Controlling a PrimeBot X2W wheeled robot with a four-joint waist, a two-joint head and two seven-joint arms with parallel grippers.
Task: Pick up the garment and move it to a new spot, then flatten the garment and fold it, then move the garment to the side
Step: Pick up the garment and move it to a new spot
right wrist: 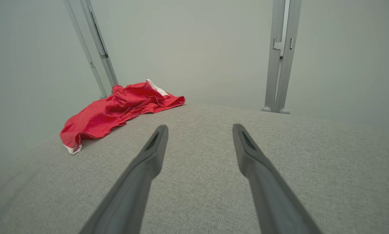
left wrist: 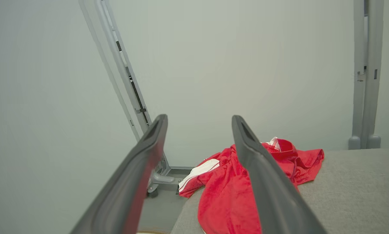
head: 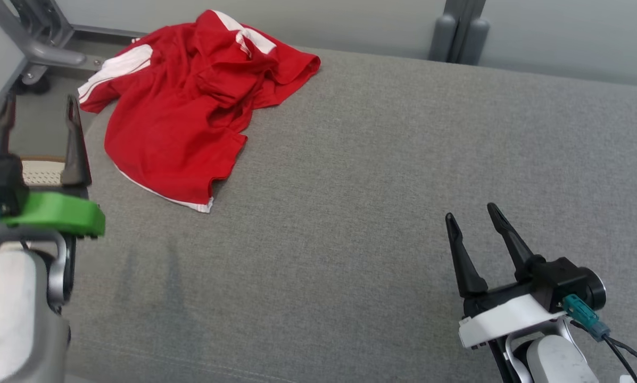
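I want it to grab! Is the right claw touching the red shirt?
Apart. The head view shows wide grey surface between the right gripper and the red shirt.

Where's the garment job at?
Done: nothing. The red garment lies crumpled at the far left corner of the grey fabric surface. In hand: nothing; left end effector and right end effector open, clear of it. Left: pick, move, flatten, fold, set aside.

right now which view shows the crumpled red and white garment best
Head view: the crumpled red and white garment lies whole, from above. Left wrist view: a finger hides part. Right wrist view: low, edge-on.
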